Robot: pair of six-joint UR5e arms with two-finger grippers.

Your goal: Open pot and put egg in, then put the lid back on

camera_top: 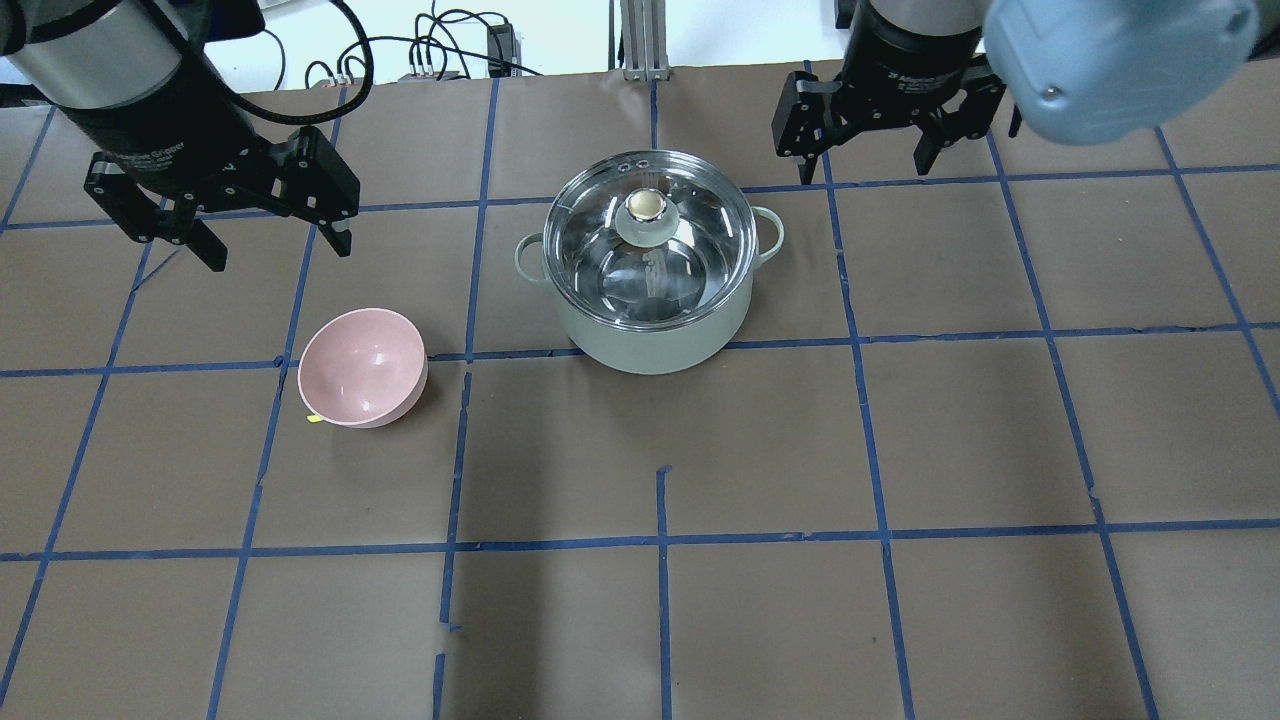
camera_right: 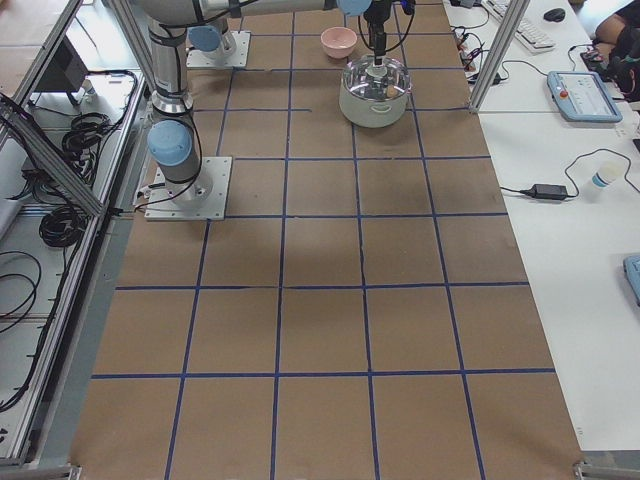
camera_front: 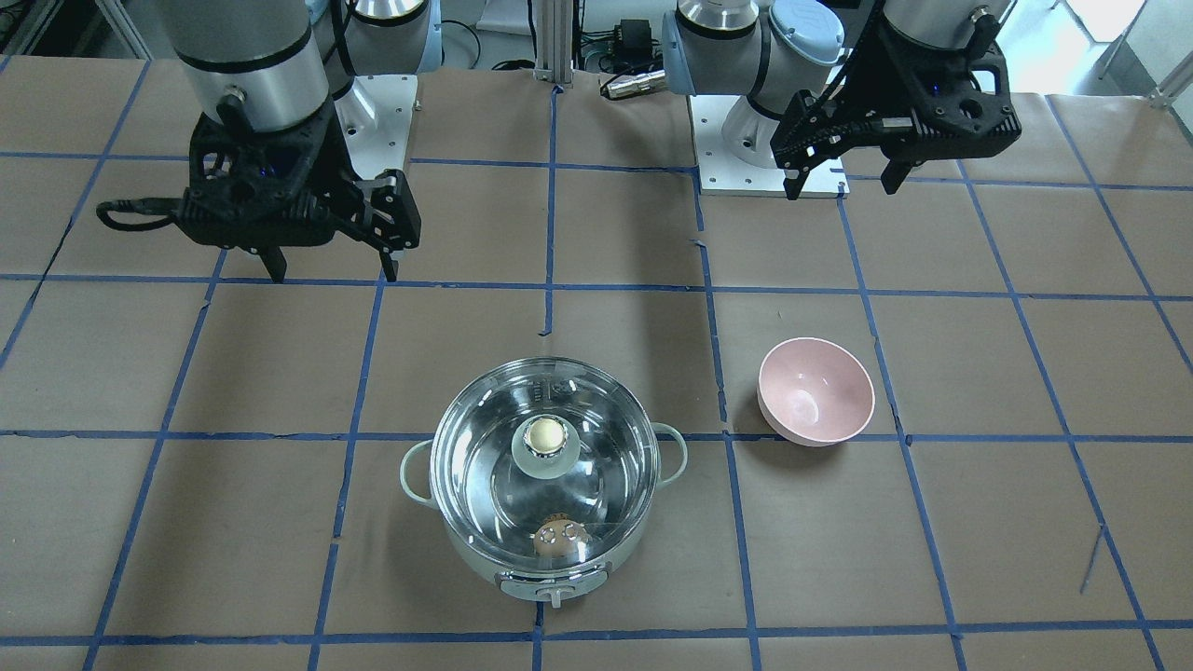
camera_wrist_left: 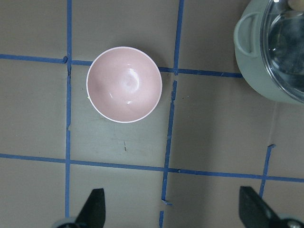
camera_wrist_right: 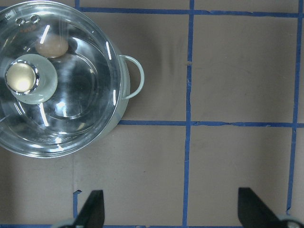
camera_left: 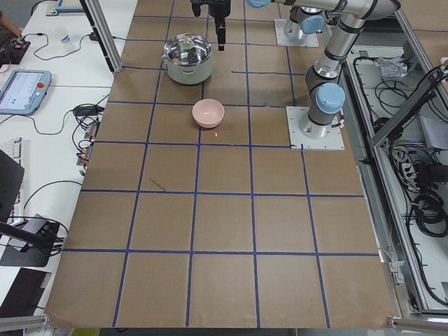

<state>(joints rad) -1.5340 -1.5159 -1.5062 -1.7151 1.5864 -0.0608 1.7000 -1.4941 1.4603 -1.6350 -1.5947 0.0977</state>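
The pale green pot (camera_front: 485, 562) stands near the middle of the table, and also shows in the overhead view (camera_top: 650, 348). The clear glass lid (camera_front: 610, 466) sits on it, cream knob (camera_front: 545, 436) up. The tan egg (camera_front: 557, 550) lies inside, by the control tab, under the lid's vent holes. In the right wrist view the egg (camera_wrist_right: 52, 46) shows through the lid (camera_wrist_right: 80, 104). My left gripper (camera_top: 278, 252) is open and empty, raised beyond the bowl. My right gripper (camera_top: 864, 170) is open and empty, raised beside the pot.
An empty pink bowl (camera_top: 360, 365) stands on my left of the pot, and also shows in the left wrist view (camera_wrist_left: 124, 84). Brown paper with blue tape lines covers the table (camera_top: 900, 450). Both arm bases stand at the robot's edge.
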